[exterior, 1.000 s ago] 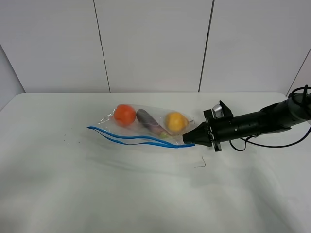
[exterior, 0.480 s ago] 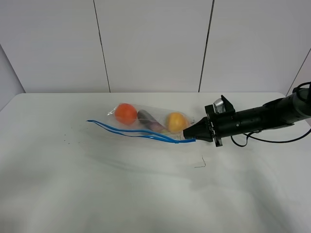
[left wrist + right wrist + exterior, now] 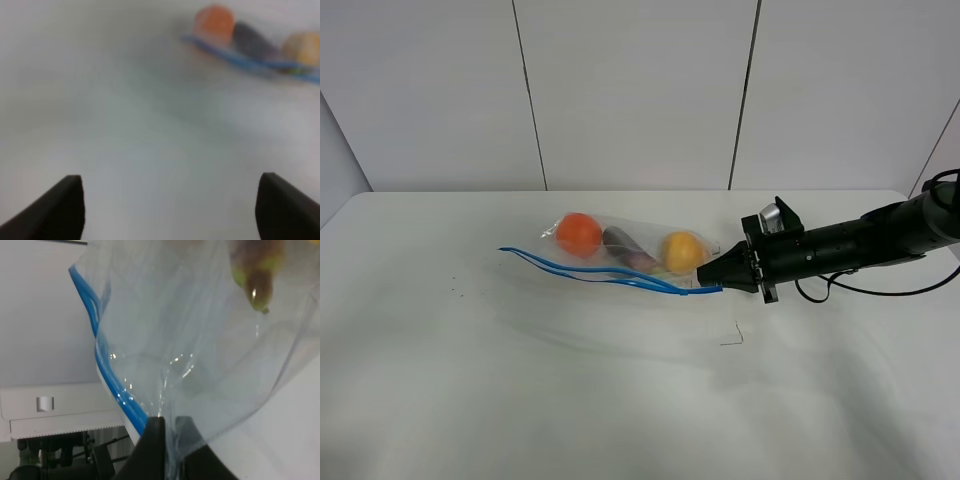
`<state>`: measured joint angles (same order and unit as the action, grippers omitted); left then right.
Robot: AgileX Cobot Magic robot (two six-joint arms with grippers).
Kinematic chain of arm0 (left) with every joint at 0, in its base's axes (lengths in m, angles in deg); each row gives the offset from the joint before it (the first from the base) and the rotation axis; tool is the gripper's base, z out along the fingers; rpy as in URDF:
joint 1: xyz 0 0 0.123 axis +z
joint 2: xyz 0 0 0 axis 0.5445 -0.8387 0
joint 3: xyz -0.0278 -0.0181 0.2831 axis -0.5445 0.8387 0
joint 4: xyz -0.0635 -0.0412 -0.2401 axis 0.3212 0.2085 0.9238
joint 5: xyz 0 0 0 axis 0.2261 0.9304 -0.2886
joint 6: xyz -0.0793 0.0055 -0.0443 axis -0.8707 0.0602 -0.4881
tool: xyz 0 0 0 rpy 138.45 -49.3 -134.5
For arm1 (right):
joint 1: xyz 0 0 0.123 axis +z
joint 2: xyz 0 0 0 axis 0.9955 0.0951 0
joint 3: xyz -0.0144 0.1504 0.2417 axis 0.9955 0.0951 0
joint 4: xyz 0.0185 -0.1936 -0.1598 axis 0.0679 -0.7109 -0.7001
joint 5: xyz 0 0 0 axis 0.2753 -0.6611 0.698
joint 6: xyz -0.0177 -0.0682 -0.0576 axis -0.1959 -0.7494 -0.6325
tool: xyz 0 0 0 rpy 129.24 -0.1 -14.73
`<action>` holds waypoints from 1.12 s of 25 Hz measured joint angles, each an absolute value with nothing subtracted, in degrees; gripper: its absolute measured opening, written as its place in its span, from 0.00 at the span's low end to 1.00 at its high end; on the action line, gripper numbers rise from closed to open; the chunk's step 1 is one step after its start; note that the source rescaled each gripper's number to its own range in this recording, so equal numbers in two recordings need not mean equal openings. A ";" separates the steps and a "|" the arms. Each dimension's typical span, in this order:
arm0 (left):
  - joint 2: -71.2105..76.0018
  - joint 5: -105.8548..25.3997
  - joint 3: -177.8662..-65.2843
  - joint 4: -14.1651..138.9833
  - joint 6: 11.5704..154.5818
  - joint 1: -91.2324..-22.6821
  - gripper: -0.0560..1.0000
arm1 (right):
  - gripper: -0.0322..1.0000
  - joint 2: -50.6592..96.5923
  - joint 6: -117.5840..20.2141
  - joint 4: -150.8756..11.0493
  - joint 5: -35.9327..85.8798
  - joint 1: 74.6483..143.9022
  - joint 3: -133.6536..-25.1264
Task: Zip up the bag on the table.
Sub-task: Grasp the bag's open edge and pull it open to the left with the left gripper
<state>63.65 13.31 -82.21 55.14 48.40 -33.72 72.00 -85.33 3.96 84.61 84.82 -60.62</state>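
Clearly nearer, the right hand (image 3: 712,283) is clenched on a corner of the bag (image 3: 630,248), which lies on the bench (image 3: 620,400), zipper strip (image 3: 590,272) running straight ahead of it; left hand (image 3: 170,179) spread, well apart

On the white table (image 3: 520,380), the clear bag (image 3: 645,228) holds 3 items: an orange (image 3: 579,234), an eggplant (image 3: 625,250) and a yellow fruit (image 3: 682,251). Its blue zipper strip (image 3: 600,275) runs along the near edge, tracks parted. The right gripper (image 3: 705,286) pinches the strip's right end, seemingly just off the surface.
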 joint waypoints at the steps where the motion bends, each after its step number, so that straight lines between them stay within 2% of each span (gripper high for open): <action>1: 60.73 12.29 -84.70 55.14 50.04 -33.72 1.00 | 0.03 72.00 -85.28 3.96 84.61 84.82 -60.62; 7: 43.79 7.22 -95.47 53.86 71.89 -33.72 0.97 | 0.03 72.00 -85.09 3.96 84.61 84.82 -60.62; 12: 31.81 -0.86 -96.29 49.63 101.10 -33.72 0.93 | 0.03 72.00 -85.09 3.92 84.61 84.82 -60.62; 15: 24.97 -5.44 -96.29 49.97 110.97 -33.72 0.92 | 0.03 72.00 -85.09 3.81 84.61 84.82 -60.62; 22: 12.33 -8.53 -96.29 61.93 114.27 -35.18 0.87 | 0.03 72.00 -85.09 3.01 84.61 84.82 -60.62; 28: 4.37 -14.72 -96.29 67.39 116.49 -43.94 0.82 | 0.03 72.00 -85.09 2.86 84.57 84.82 -60.62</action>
